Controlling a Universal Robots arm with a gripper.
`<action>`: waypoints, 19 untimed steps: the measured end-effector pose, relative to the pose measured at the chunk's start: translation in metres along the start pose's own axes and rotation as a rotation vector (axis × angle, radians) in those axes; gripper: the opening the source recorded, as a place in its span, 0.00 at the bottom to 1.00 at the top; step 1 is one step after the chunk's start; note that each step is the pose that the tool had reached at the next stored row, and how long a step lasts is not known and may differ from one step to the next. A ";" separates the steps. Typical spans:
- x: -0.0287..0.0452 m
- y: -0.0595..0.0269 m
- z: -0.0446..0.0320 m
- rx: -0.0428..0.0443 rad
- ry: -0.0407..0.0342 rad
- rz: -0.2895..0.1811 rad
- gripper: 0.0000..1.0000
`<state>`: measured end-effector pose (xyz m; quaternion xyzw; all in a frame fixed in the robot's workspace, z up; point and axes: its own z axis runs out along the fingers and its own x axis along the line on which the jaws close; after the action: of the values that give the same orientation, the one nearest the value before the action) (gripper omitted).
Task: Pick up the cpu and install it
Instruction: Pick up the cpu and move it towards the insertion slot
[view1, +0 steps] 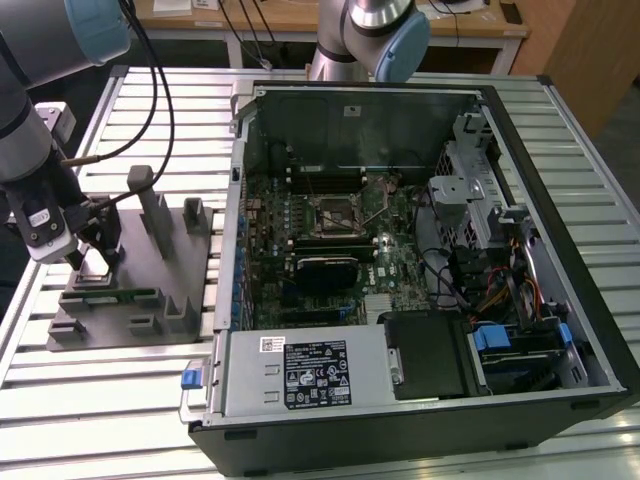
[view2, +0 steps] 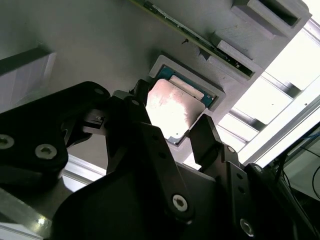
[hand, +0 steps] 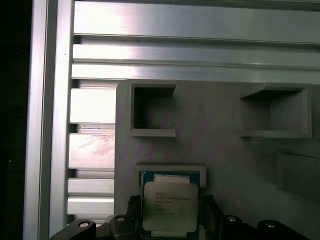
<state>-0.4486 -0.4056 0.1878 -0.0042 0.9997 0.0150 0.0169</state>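
The gripper (view1: 88, 262) hangs low over the grey holder block (view1: 150, 305) at the exterior view's left, and the cpu (hand: 170, 204) lies straight beneath it, between its fingers (view2: 210, 137). The chip sits flat in a shallow square pocket of the block, silvery lid facing up at the hand. Being square, it has no long axis to speak of. What matters is that two opposite edges run parallel to the finger faces, one finger outside each edge, so the line of closing runs squarely across the chip.

The hand is spread just wider than the chip. In both wrist views the fingertips stand at the pocket's rim, close beside the chip's edges. I judge they are not clamped on it, though how thin the gap is cannot be made out. The chip looks level in its pocket, not lifted.

The arm (view1: 20, 140) reaches down steeply from above the block, wrist bent so the hand points almost straight at the slatted metal table (view1: 100, 400). The open computer case (view1: 560, 250) lies well apart from the hand, towards the exterior view's right, with the black socket (view1: 333, 213) on its board empty
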 end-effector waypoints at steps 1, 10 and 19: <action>0.0000 0.0000 0.0000 0.0000 0.0000 0.000 0.60; 0.0000 0.0000 0.0018 -0.0008 0.0004 -0.020 0.67; 0.0002 0.0004 0.0055 -0.0023 0.0007 -0.022 0.67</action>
<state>-0.4486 -0.4050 0.1823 -0.0150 0.9996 0.0160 0.0167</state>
